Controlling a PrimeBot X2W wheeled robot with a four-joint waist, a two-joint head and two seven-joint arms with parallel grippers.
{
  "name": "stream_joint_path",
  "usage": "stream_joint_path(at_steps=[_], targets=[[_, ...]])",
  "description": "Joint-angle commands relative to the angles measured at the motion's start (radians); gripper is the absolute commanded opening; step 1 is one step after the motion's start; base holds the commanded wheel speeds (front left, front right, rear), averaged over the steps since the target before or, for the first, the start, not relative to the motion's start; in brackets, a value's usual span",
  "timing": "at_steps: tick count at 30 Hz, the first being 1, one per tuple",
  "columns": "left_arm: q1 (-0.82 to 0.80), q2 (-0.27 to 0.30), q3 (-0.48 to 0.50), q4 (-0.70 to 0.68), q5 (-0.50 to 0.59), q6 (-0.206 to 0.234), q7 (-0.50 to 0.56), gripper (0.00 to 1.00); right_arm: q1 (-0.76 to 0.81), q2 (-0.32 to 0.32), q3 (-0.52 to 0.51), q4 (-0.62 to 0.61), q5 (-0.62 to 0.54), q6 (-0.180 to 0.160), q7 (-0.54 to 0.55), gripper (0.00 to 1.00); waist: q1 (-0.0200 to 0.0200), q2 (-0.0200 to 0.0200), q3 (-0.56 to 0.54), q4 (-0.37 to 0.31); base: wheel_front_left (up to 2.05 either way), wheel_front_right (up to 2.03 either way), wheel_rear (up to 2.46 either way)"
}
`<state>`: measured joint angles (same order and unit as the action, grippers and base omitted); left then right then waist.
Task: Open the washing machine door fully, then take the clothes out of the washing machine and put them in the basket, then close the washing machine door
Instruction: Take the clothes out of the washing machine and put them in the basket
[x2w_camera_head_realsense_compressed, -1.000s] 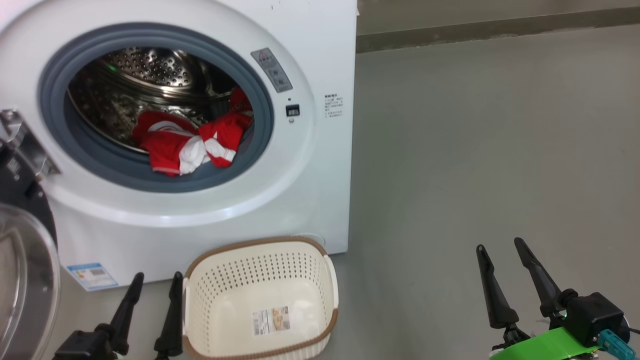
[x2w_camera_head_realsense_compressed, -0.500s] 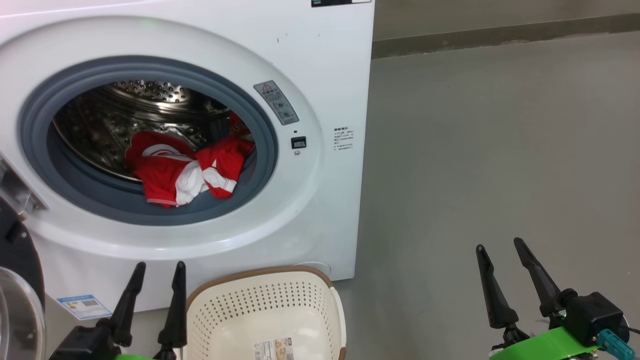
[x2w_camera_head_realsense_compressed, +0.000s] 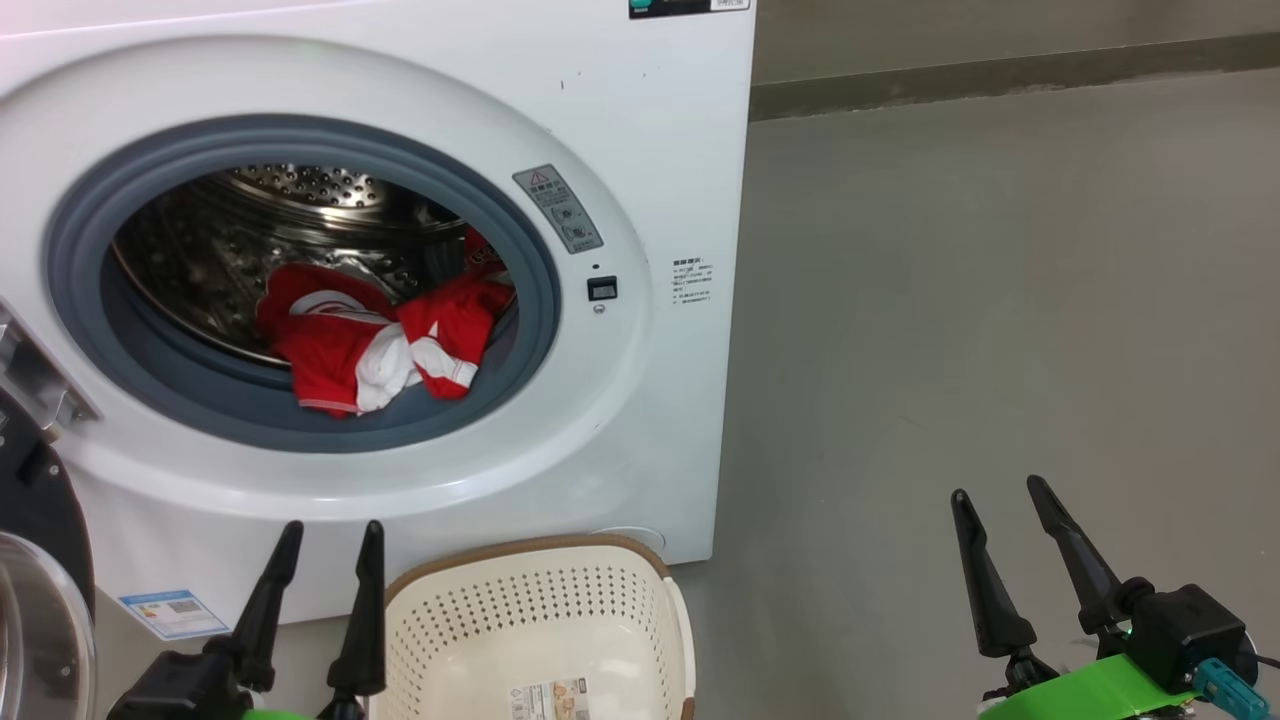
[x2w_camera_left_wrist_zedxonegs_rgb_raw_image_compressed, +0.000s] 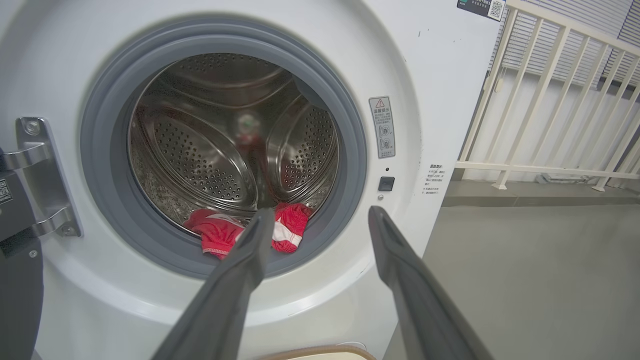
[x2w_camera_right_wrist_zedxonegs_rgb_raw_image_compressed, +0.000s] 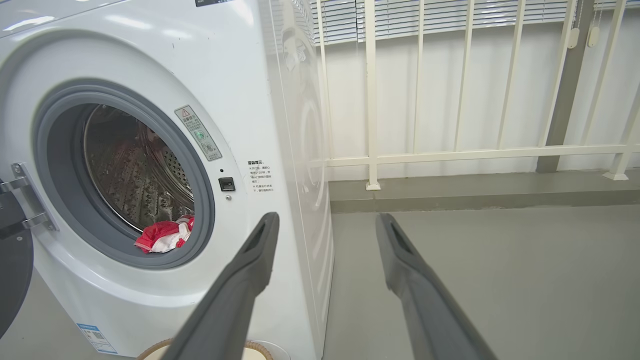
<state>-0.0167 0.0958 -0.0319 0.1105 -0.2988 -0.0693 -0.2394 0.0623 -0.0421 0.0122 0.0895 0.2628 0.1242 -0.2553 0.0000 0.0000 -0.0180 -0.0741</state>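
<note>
Clothes (x2w_camera_head_realsense_compressed: 375, 340) are lying at the mouth of the washer (x2w_camera_head_realsense_compressed: 650, 150), its door (x2w_camera_head_realsense_compressed: 45, 520) standing open. Left gripper (x2w_camera_head_realsense_compressed: 333, 527) and right gripper (x2w_camera_head_realsense_compressed: 998, 487) are hovering with fingers spread, empty.

A smooth grey floor (x2w_camera_head_realsense_compressed: 1000, 300) carries the white washing machine (x2w_camera_head_realsense_compressed: 660, 120), which stands at its left. The cream basket (x2w_camera_head_realsense_compressed: 540, 610) sits on the floor just before the machine's front. At the floor's far edge a white railing (x2w_camera_right_wrist_zedxonegs_rgb_raw_image_compressed: 370, 100) stands on a low step (x2w_camera_right_wrist_zedxonegs_rgb_raw_image_compressed: 450, 192).

Both end effectors (x2w_camera_head_realsense_compressed: 333, 527) (x2w_camera_head_realsense_compressed: 998, 487) spread, empty
</note>
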Motion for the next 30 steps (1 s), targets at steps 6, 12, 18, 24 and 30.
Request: stream_joint_path(at_steps=[6, 12, 18, 24, 30], targets=[[-0.004, 0.015, 0.023, -0.041, 0.014, 0.016, 0.006, 1.00, -0.034, -0.008, 0.024, -0.022, 0.002, 0.007, -0.006, 1.00, 0.0000, 0.0000, 0.001, 0.007, 0.00, 0.00, 0.00], [-0.011, 0.016, 0.019, -0.042, 0.014, 0.025, 0.007, 1.00, -0.034, -0.008, 0.030, -0.023, -0.002, 0.007, -0.006, 1.00, 0.0000, 0.0000, 0.005, 0.014, 0.00, 0.00, 0.00], [-0.033, 0.021, 0.019, -0.034, 0.011, 0.027, 0.007, 1.00, -0.037, -0.008, 0.033, -0.022, -0.010, 0.007, -0.006, 1.00, 0.0000, 0.0000, 0.014, 0.021, 0.00, 0.00, 0.00], [-0.106, 0.032, 0.001, -0.013, 0.010, 0.018, 0.032, 1.00, -0.048, -0.008, 0.044, -0.026, -0.019, 0.007, -0.006, 1.00, 0.0000, 0.0000, 0.053, 0.044, 0.00, 0.00, 0.00], [-0.222, 0.044, -0.009, 0.029, 0.022, 0.018, 0.035, 1.00, -0.085, -0.015, 0.061, -0.038, -0.032, 0.007, -0.006, 1.00, 0.0000, 0.0000, 0.123, 0.064, 0.00, 0.00, 0.00]])
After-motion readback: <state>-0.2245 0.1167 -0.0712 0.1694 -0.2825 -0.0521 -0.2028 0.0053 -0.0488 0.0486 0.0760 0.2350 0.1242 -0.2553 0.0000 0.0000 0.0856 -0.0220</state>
